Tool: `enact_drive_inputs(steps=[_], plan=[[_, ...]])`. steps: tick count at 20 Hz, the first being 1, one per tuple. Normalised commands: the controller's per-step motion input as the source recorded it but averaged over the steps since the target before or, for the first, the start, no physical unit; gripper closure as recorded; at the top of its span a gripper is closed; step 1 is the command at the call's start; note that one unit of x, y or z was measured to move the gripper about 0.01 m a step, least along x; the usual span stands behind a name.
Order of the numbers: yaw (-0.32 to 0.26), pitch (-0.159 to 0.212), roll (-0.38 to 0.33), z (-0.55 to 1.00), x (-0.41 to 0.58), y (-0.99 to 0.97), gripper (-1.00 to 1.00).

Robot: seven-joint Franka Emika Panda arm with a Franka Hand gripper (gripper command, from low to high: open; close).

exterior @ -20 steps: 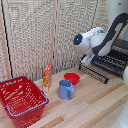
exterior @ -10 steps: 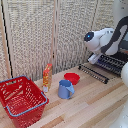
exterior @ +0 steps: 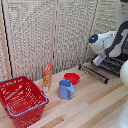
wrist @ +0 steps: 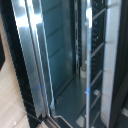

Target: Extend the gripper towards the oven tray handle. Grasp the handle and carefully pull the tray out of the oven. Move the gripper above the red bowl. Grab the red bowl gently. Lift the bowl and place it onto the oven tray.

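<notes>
The tray sits at the exterior view's right, a flat dark wire rack of parallel bars jutting forward from the oven over the tabletop. It looks like stiff, thin metal, probably light but rattly, and it should slide on its rails rather than lift. The oven tray handle is the thin front bar: a narrow, smooth, hard thing to grab, best taken at its middle so the rack pulls straight and does not jam.

The white arm hangs over the rack, and the pincer itself is visible just under its head in the exterior view. The wrist view shows no fingers, only glossy dark glass, a bright metal frame strip and rack bars close up. Whether the pincer is apart or together, I cannot tell.

The red bowl rests on the tabletop, just behind the blue mug and well apart from the tray. It is small, shallow, round and smooth, likely light plastic, slippery at the rim; pinch one wall gently.

Also present: a red mesh basket, an orange carton and a woven screen behind.
</notes>
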Motion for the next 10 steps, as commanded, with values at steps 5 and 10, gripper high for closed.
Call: enact_drive_inputs(steps=[5, 10], plan=[[0.039, 0.018, 0.000, 0.00, 0.014, -0.55, -1.00], [0.012, 0.010, 0.053, 0.01, 0.037, -0.53, 1.00]])
